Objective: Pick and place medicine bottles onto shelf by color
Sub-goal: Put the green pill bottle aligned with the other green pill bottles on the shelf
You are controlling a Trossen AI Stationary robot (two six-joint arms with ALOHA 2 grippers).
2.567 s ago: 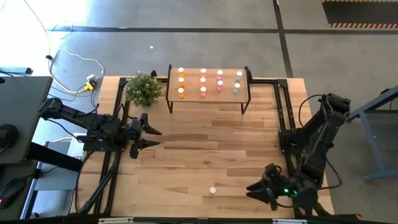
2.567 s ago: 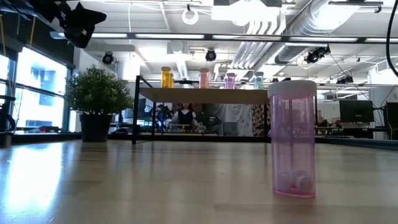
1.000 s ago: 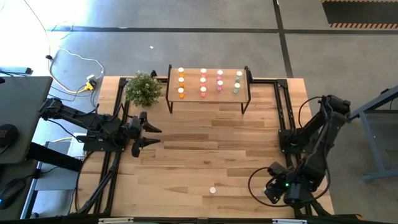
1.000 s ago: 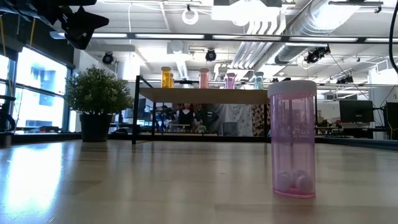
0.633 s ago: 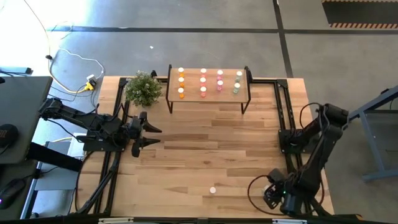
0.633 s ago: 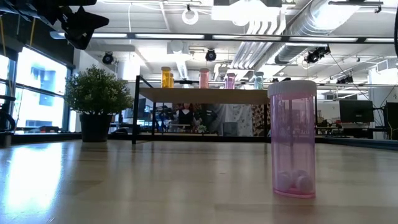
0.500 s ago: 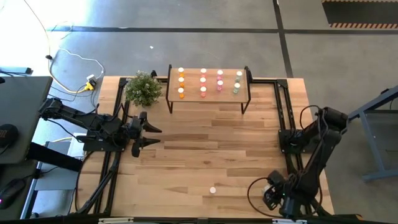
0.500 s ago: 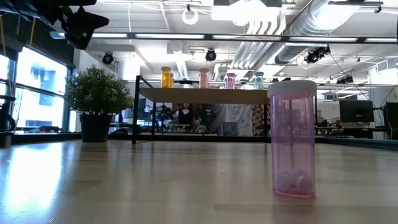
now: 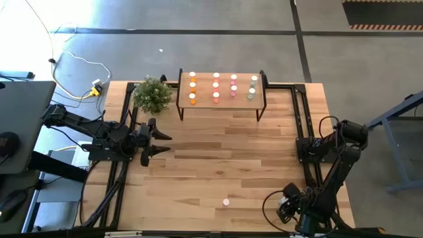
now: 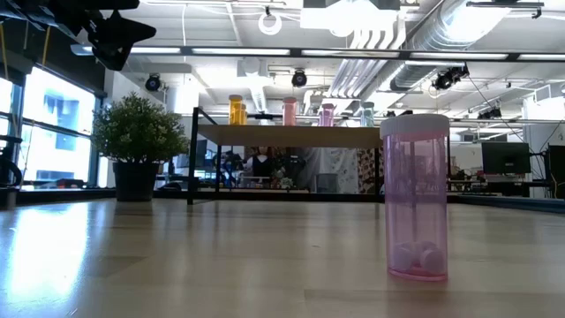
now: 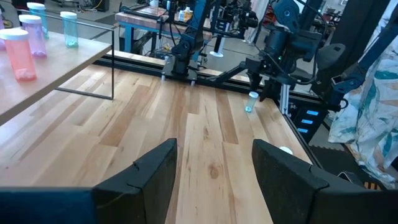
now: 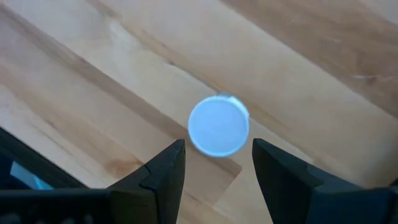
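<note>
The shelf (image 9: 204, 92) stands at 12 o'clock on the wooden table (image 9: 218, 158). On top of it are rows of little medicine bottles with white caps. The orange bottles (image 9: 192, 86) are at the 9 o'clock end. Next come the light pink bottles (image 9: 215, 85), then the deep pink bottles (image 9: 233, 85). The pale green bottles (image 9: 252, 86) are at the 3 o'clock end. A green plant (image 9: 152, 94) sits just beside the shelf, at about 11 o'clock.

One pink bottle (image 9: 226, 201) stands upright and alone at 6 o'clock, well apart from the shelf. Small round things lie at its bottom.

The left gripper (image 9: 165, 145) waits at 9 o'clock. Its fingers are spread apart and hold nothing.

The right gripper (image 9: 288, 209) is at about 5 o'clock, near the corner of the table. It points down. Its fingers (image 12: 165, 171) are spread apart. A round white cap (image 12: 218, 126) shows on the wood below, between the two fingers. The fingers do not touch it. The colour of that bottle cannot be told.
</note>
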